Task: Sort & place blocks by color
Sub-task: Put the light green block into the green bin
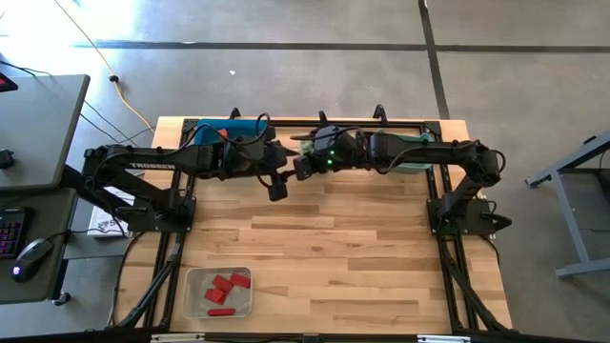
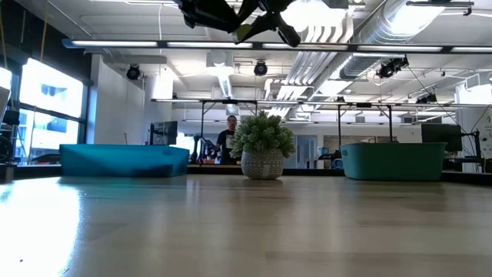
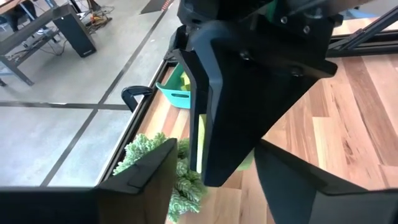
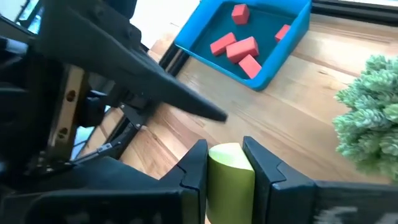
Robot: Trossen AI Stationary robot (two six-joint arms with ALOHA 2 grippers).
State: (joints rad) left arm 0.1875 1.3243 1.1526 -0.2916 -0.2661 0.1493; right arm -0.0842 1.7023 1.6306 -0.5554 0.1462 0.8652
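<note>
I am holding a yellow-green block (image 4: pixel 231 179) between the two fingers of my right gripper (image 4: pixel 226 163), closed on its opposite flat sides, high above the back middle of the table (image 1: pixel 334 238). To me it is looking like a small solid piece, light and stiff, with smooth faces that could be slipping, so I am judging a firm hold on the flat sides is the safe one. My left gripper (image 1: pixel 277 186) is hanging just beside, with its fingers standing apart and the block still between them. The blue bin (image 4: pixel 261 43) is containing several red blocks (image 4: pixel 239 48). The teal bin (image 3: pixel 177 92) is showing something yellow-green inside. The clear tray (image 1: pixel 217 292) at the front is still keeping a few red blocks. A small plant (image 2: pixel 263 146) is standing between the two bins
</note>
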